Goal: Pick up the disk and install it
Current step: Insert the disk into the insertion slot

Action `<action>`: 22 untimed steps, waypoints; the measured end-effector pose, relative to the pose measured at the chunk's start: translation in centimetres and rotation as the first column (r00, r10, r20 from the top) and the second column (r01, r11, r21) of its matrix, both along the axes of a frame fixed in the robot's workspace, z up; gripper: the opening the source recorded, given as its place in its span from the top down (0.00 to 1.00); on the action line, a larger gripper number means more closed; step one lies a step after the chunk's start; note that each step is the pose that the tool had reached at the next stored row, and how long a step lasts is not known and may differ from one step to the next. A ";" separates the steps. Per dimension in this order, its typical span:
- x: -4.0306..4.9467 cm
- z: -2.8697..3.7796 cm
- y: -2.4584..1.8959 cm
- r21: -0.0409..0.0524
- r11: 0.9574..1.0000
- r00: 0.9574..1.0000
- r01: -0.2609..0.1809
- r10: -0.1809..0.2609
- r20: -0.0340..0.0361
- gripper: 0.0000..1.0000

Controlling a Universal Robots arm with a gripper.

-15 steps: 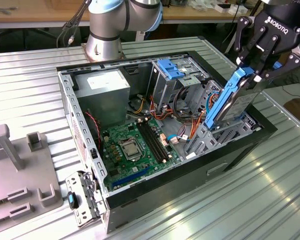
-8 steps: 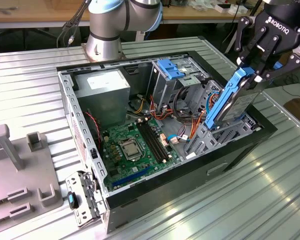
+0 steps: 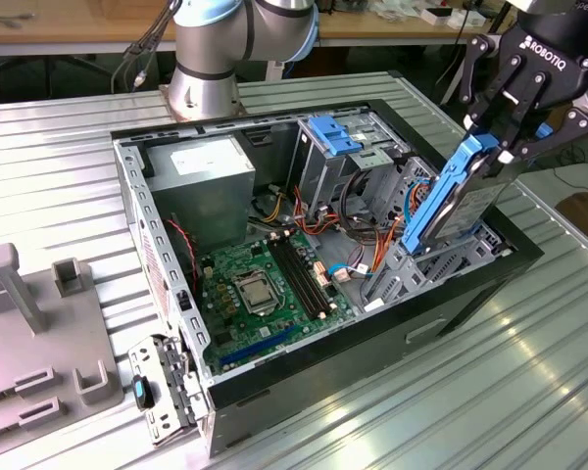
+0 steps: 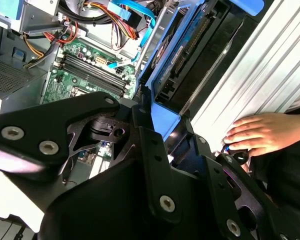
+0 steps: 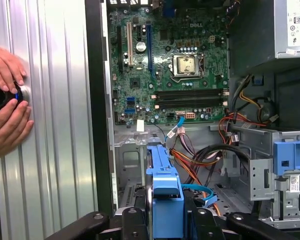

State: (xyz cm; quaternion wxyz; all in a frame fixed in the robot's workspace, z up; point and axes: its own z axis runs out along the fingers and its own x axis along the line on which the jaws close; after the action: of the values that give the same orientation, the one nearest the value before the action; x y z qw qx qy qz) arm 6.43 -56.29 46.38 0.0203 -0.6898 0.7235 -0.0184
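The disk (image 3: pixel 459 201), a dark metal drive in a bright blue carrier, hangs tilted with its lower end at the drive bay on the exterior view's right side of the open computer case (image 3: pixel 470 294). My gripper (image 3: pixel 507 145) is shut on the disk's upper end, its black fingers clamping the blue frame. In the first wrist view the disk's blue carrier (image 5: pixel 162 187) runs down into the case from my gripper (image 5: pixel 162 222). The second wrist view shows the disk (image 4: pixel 190 55) edge-on beyond my gripper (image 4: pixel 157 122).
Inside the case lie a green motherboard (image 3: pixel 265 284), a grey power supply (image 3: pixel 201 166), orange and blue cables, and a metal drive cage with a blue bracket (image 3: pixel 333 132). A person's hands (image 5: pixel 7 100) hold a small dark object on the ribbed table. Grey fixtures (image 3: pixel 29 323) stand on the exterior view's left.
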 end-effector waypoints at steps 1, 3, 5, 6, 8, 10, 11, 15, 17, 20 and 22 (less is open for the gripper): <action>0.00 -0.03 0.00 0.000 1.000 1.000 0.000 0.000 0.000 0.63; 0.00 -0.47 -0.08 0.000 1.000 1.000 0.000 0.000 0.000 0.63; -0.03 -0.06 -0.10 0.000 1.000 1.000 -0.031 0.031 -0.001 0.63; -0.03 -0.10 -0.10 0.000 1.000 1.000 -0.031 0.031 -0.001 0.63; -0.03 -0.20 -0.12 0.000 1.000 1.000 -0.031 0.031 -0.002 0.63; -0.03 -0.34 -0.15 0.000 1.000 1.000 -0.031 0.031 -0.003 0.63; -0.03 -0.41 -0.16 0.000 1.000 1.000 -0.031 0.031 -0.004 0.63; -0.03 -0.56 -0.18 0.000 1.000 0.999 -0.031 0.031 -0.005 0.63; -0.03 -0.64 -0.19 0.000 1.000 0.999 -0.031 0.031 -0.006 0.63; -0.03 -0.79 -0.21 0.000 1.000 0.999 -0.031 0.031 -0.007 0.63; -0.03 -0.88 -0.22 0.000 1.000 0.999 -0.031 0.031 -0.008 0.63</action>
State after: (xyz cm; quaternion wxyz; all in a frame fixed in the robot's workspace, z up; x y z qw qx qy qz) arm 6.40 -56.51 45.50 0.0179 -0.7011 0.7126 -0.0154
